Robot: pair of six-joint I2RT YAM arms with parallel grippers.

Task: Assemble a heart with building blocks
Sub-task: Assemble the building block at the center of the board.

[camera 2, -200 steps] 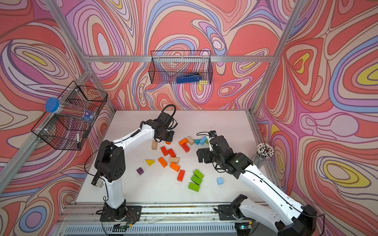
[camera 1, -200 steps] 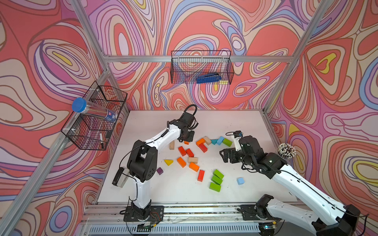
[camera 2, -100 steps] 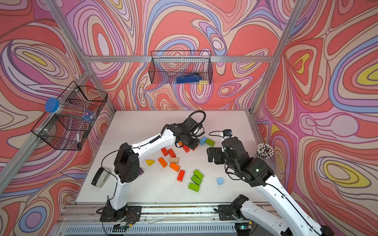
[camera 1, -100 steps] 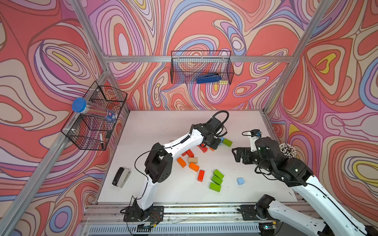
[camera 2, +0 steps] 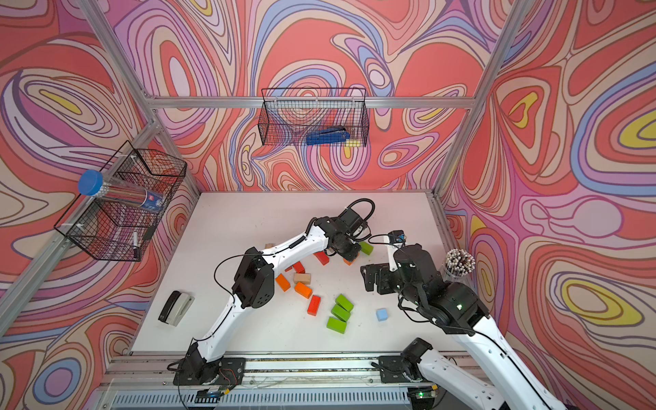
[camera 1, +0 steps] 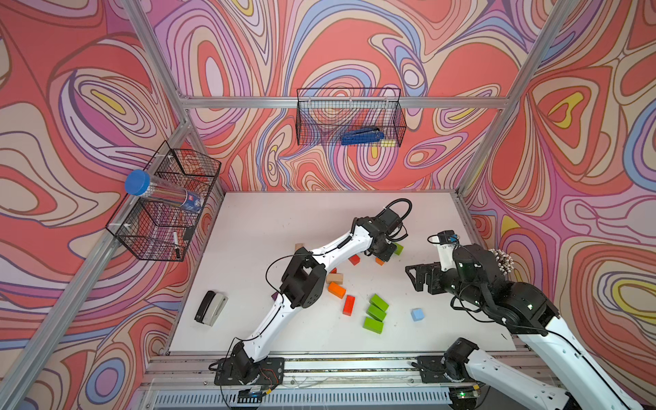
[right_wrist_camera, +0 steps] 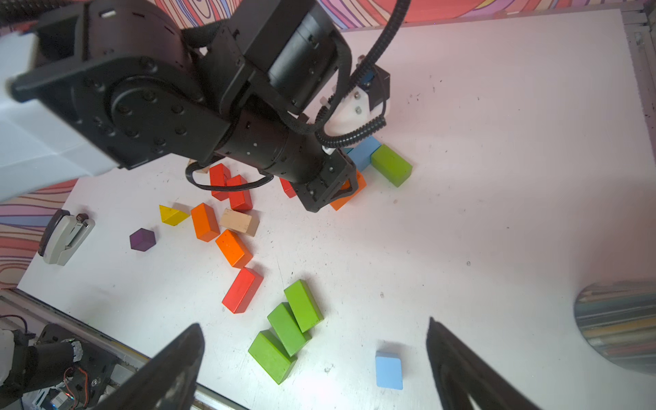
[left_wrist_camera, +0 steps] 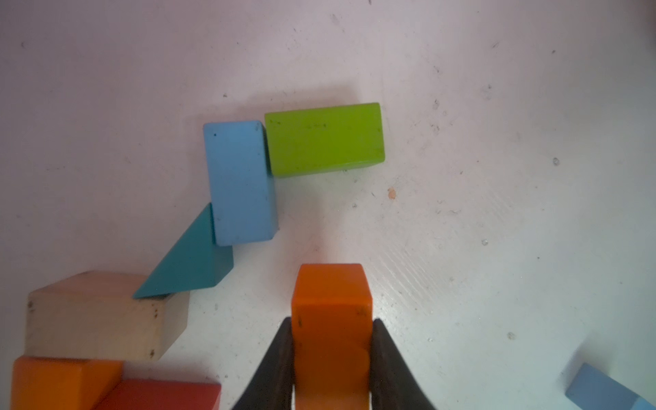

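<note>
Here an orange brick (left_wrist_camera: 332, 291) sits clamped inside the left gripper (left_wrist_camera: 332, 321); right gripper (right_wrist_camera: 314, 323) gapes empty

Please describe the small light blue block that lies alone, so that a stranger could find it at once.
On the white table, find the three green bricks near the front rail. Beside them, toward the right arm, lies the small light blue block. Unlike the touching green bricks, it is shorter, pale blue and stands alone.

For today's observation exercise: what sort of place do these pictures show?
Likely a robot lab cell: left arm and right arm bolted to a front rail, aluminium frame, wire baskets on patterned walls.
</note>
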